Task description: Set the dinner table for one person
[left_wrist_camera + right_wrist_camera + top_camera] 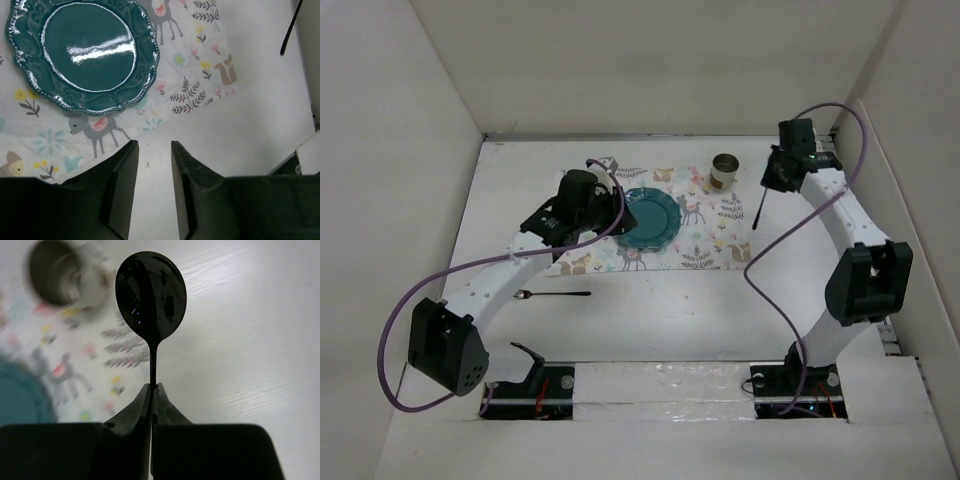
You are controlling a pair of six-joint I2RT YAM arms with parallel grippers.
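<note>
The right gripper [151, 390] pinches the spoon [151, 292] only by its thin handle, so the spoon may swivel and land crooked. The left gripper [154, 150] is slightly open and empty.

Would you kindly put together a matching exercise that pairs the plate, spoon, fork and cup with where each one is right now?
Things:
1. teal plate
2. black spoon
3. black fork
4. cup

Places:
A. lying on the bare white tabletop, nearer the arms than the placemat
B. clamped in the right gripper
C. at the far right corner of the placemat
D. in the middle of the placemat

Pairs: 1-D, 2-B, 3-A, 4-C
</note>
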